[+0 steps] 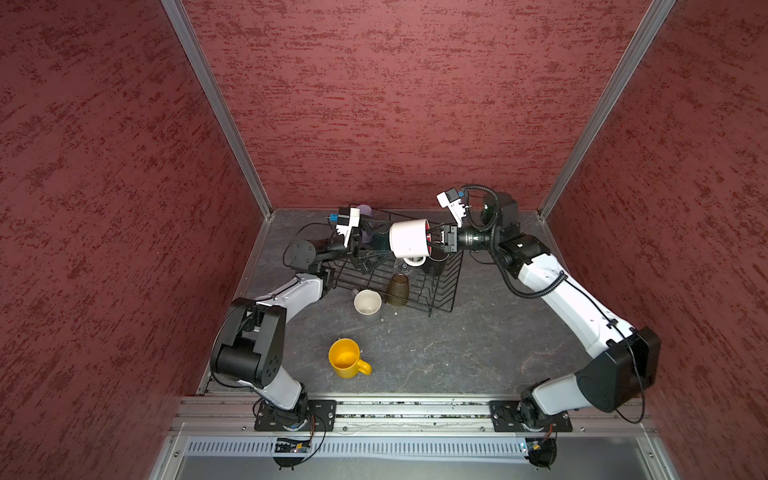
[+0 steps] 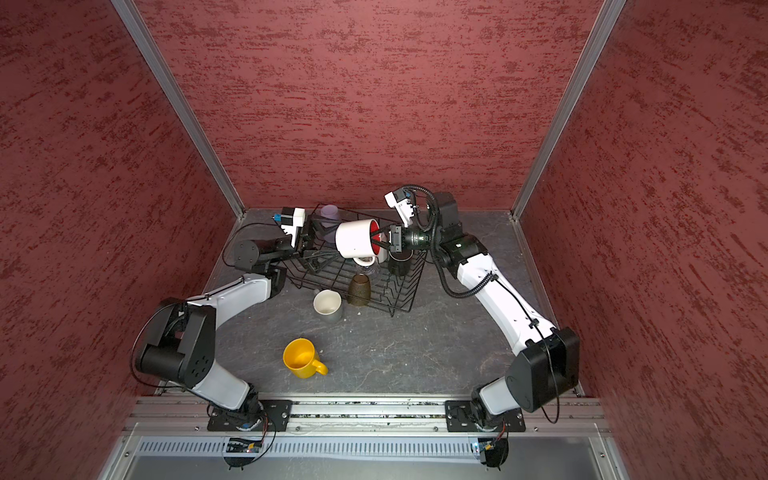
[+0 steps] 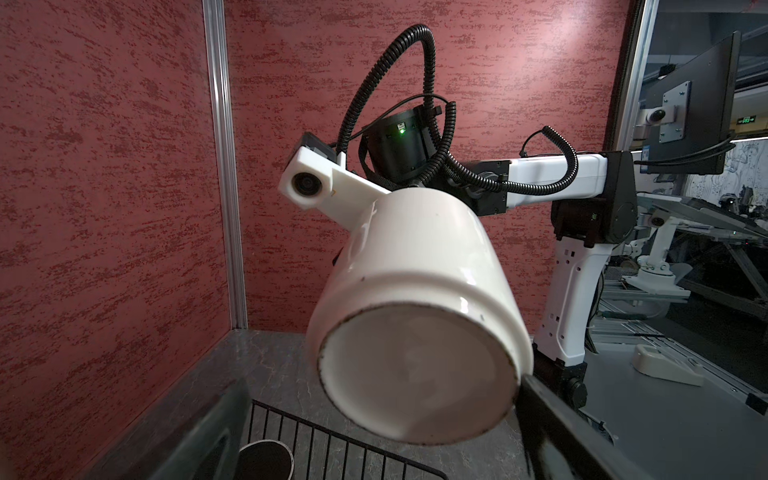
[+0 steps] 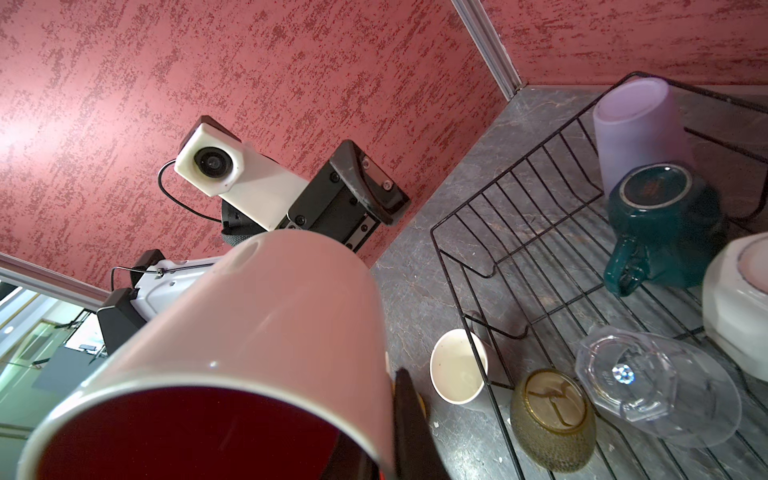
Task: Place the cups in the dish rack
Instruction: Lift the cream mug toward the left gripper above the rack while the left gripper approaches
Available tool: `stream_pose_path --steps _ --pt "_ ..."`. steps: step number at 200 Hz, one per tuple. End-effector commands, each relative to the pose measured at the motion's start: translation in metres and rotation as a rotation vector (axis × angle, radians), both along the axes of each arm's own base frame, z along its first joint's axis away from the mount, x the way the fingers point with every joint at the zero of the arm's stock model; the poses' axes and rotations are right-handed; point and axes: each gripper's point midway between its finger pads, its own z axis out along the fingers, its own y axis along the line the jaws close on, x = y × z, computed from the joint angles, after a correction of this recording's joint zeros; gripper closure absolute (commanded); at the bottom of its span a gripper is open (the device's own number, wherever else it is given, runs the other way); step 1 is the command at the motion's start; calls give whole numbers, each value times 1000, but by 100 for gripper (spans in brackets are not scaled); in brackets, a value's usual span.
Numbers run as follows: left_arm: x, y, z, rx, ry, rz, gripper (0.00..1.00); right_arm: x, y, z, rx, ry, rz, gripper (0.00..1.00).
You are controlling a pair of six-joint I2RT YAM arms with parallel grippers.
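Grey marbled tabletop [image 1: 457, 353] between red walls: we see the white ceramic mug with a red inside [image 1: 409, 238] held sideways in the air above the black wire dish rack [image 1: 458, 282]. The right gripper [image 1: 434, 242] is clamped on its rim. The left gripper [image 2: 319, 245] gapes wide and empty by its base. We judge that thin rim pinch could slip, dropping the mug onto the racked clear glass tumbler [image 4: 648, 386].

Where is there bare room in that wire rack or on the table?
In the dish rack, bare wires lie between the teal mug, the amber glass and the rim beside the grey cup. The table is bare right of the yellow mug in both top views. Crowded: around the faceted cup, clear glass and black cup.
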Motion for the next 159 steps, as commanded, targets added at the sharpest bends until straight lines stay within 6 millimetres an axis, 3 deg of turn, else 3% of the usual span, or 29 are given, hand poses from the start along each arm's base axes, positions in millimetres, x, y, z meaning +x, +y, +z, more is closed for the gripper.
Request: stream_pose_path --steps 1,95,159 --pt "0 -4 7 -9 -8 -15 0 -18 8 32 67 -112 66 100" --pt "-17 -5 22 5 -5 -70 0 6 13 32 81 -136 45 100" --pt "-18 -12 21 15 -1 -98 0 3 17 35 124 -142 88 100"
